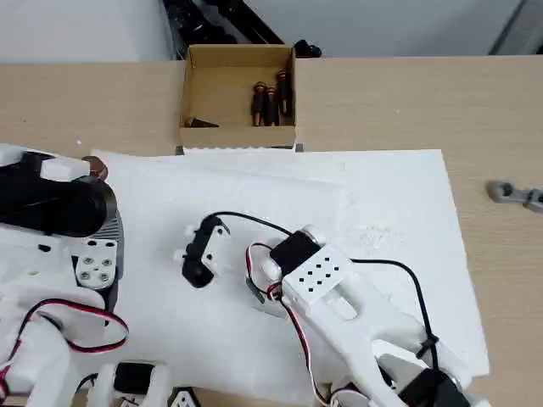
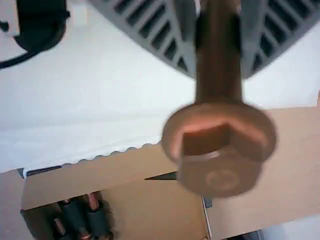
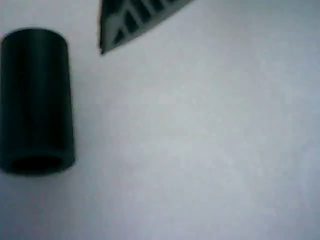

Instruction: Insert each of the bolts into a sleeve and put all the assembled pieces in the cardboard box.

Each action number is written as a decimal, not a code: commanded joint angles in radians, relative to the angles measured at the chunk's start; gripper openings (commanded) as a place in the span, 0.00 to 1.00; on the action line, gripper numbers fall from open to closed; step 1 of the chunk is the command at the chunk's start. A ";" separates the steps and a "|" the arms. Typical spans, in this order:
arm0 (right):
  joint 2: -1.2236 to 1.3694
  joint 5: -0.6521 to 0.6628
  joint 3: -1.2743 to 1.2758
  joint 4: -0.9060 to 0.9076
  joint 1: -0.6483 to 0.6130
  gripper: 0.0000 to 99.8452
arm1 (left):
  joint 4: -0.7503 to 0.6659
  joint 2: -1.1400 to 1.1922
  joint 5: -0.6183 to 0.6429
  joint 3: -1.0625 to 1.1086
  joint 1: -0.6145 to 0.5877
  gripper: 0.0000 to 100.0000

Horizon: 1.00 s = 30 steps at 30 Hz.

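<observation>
Box (image 1: 225, 80): 12 o'clock of the sheet (image 1: 390, 191); you can enter by its left half, pieces (image 1: 270, 103) crowd the right wall, a dark bit (image 1: 199, 123) lies at its 7 o'clock.
Sheet: open for you from 1 to 3 o'clock.
Right arm (image 1: 339, 292): blocks 5 o'clock.
Left arm (image 1: 51, 203): blocks 9 o'clock.

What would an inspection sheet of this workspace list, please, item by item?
Surface: light wooden table with a white sheet spread over its middle.
Job's things: open cardboard box at the far edge, holding bolt-and-sleeve assemblies; copper-coloured hex-head bolt in the left gripper; loose black cylindrical sleeve lying on the sheet.
Clutter: small grey metal part on the bare table, off the sheet.
Grippers: left gripper shut on the bolt, near the box; right gripper low over the sheet by the sleeve, state unclear.
Cables: black cable looping over the sheet; red wires on the left arm.
Surroundings: dark equipment behind the table.
</observation>
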 commanded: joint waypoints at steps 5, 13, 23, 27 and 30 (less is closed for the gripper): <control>-0.002 -0.011 0.028 -0.050 -0.005 0.17 | -0.005 0.002 0.000 0.002 -0.002 0.01; -0.001 -0.011 0.029 -0.079 -0.005 0.17 | -0.005 0.000 0.000 0.002 -0.002 0.01; 0.159 -0.011 0.029 -0.165 -0.005 0.17 | -0.005 0.002 0.000 0.002 -0.002 0.01; 0.200 -0.011 0.028 -0.179 -0.005 0.17 | -0.005 -0.002 0.000 0.002 -0.003 0.01; 0.205 -0.011 0.028 -0.177 -0.005 0.17 | -0.005 -0.002 0.000 0.002 -0.003 0.01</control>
